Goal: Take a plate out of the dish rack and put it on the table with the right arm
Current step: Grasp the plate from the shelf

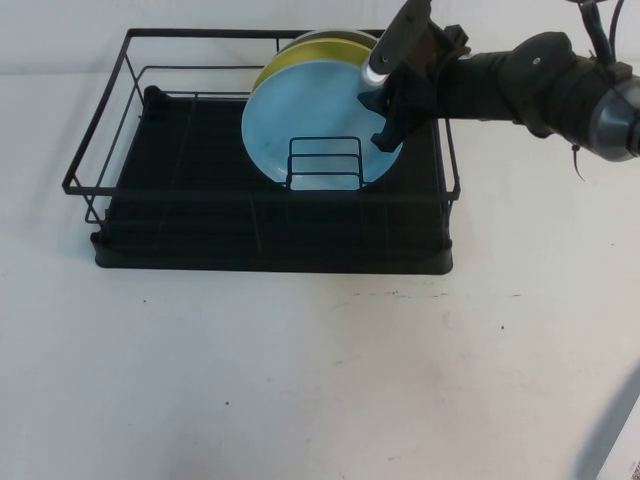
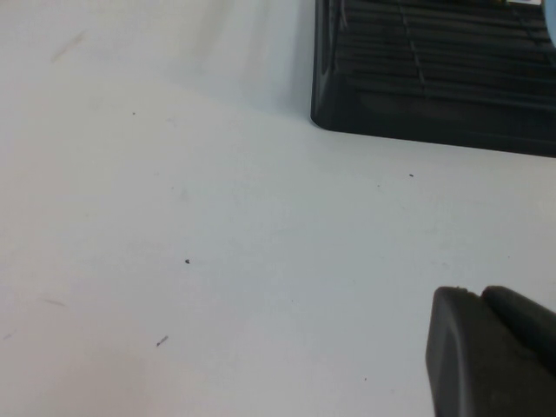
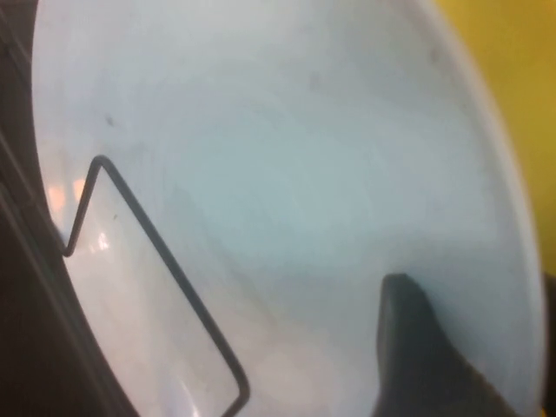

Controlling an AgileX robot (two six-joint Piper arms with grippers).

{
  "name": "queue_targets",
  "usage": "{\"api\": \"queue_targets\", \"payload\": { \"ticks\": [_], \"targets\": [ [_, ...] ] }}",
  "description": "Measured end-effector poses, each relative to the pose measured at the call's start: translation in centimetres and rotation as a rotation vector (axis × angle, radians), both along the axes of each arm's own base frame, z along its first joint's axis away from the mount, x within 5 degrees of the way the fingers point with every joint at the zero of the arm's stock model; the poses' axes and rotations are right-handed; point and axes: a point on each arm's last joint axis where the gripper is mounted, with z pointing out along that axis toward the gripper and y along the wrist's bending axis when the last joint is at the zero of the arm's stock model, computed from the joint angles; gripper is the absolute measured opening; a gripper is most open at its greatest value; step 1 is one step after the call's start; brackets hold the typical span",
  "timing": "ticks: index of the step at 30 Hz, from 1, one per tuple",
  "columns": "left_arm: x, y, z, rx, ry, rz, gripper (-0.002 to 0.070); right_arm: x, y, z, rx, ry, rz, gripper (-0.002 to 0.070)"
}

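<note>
The plate (image 1: 305, 115) looks glossy and smooth (soft reflections on its face); the dish rack (image 1: 180, 200) is thin black wire over a matt ribbed tray; the table (image 1: 300, 380) is matt white, lightly scuffed.

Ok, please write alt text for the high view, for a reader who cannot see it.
The right gripper reaches the rim of a light-blue plate standing upright in a black dish rack on a white table, a yellow plate behind it.

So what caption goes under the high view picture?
Right gripper reaches the light-blue plate standing upright in the dish rack; the left gripper isn't visible.
</note>
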Motion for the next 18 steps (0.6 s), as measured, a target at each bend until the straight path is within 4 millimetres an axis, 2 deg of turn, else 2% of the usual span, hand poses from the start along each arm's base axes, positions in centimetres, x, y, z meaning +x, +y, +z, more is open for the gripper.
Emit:
{"api": "queue_targets", "payload": {
  "ticks": [3, 9, 13, 18],
  "targets": [
    [0.0, 0.0, 0.0, 0.0, 0.0, 0.0, -0.0004, 0.1, 0.0, -0.2, -0.001, 0.004, 0.0, 0.0218],
    [0.0, 0.0, 0.0, 0.0, 0.0, 0.0, -0.0004, 0.0, 0.3, -0.2, 0.001, 0.005, 0.004, 0.0088],
    [0.0, 0.0, 0.0, 0.0, 0.0, 0.0, -0.0004, -0.2, 0.4, 0.1, 0.009, 0.006, 0.01, 0.0067],
    [0.0, 0.0, 0.0, 0.0, 0.0, 0.0, -0.0004, -0.9, 0.3, 1.9, 0.016, -0.016, 0.033, 0.0067]
  ]
}}
